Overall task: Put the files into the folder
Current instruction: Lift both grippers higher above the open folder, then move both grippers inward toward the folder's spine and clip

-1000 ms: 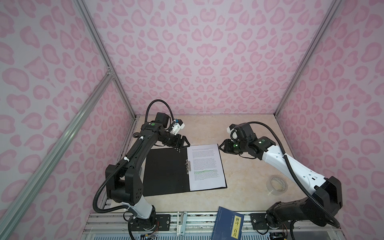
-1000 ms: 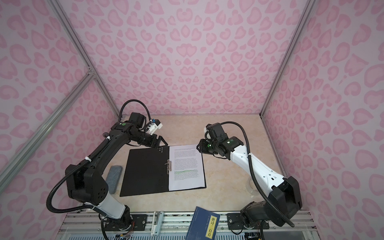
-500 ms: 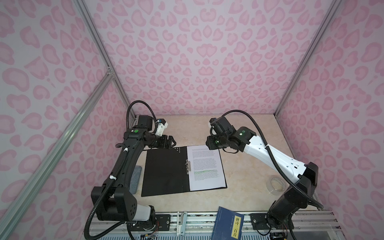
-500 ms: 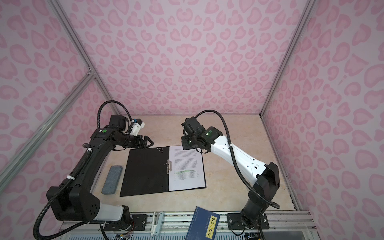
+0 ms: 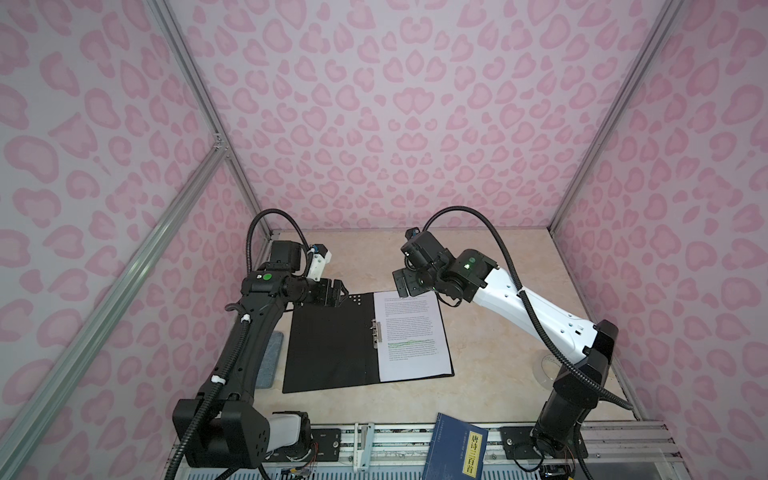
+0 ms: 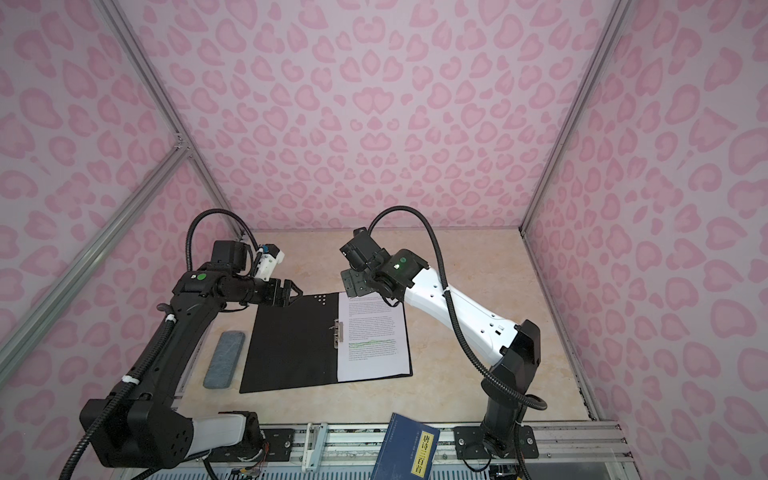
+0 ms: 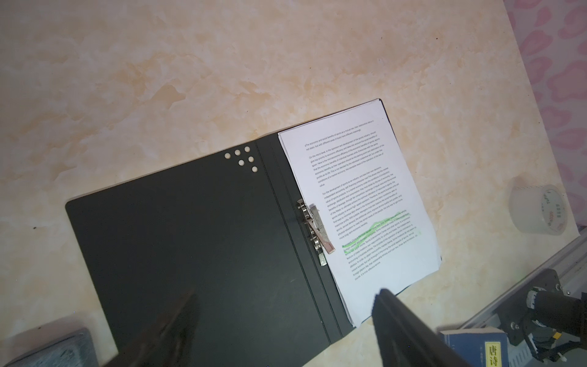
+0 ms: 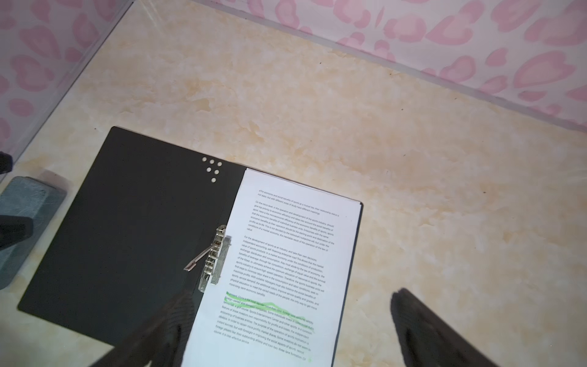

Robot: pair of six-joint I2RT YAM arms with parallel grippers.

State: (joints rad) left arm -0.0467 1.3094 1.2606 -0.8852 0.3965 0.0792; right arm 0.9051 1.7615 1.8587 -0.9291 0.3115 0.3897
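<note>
We judge the task to be near its end. The folder (image 5: 332, 340) lies open and flat on the table (image 5: 498, 332), black inside up. The files (image 5: 411, 332) rest as a neat stack on its right half, inside its edges. The fanned edges in the left wrist view show more than one sheet, but we cannot count them. No loose sheet lies elsewhere on the table.

The metal clip (image 8: 211, 257) sits along the spine at the stack's inner edge, and its lever appears raised. We cannot tell whether the sheets are tucked under its plate.

Both grippers are empty. The left gripper (image 5: 338, 291) hangs at the far corner of the bare left cover, jaws spread wide. The right gripper (image 5: 404, 284) hovers over the far edge of the files, jaws equally wide and gripping nothing.

What seems left is to press the lever down and fold the left cover over the sheets. That calls for getting a finger under the thin cover edge without dragging the folder or shifting the stack.

The blue book (image 5: 455, 446), the tape roll (image 7: 538, 209) and the grey pad (image 6: 226, 359) lie apart from the folder.
</note>
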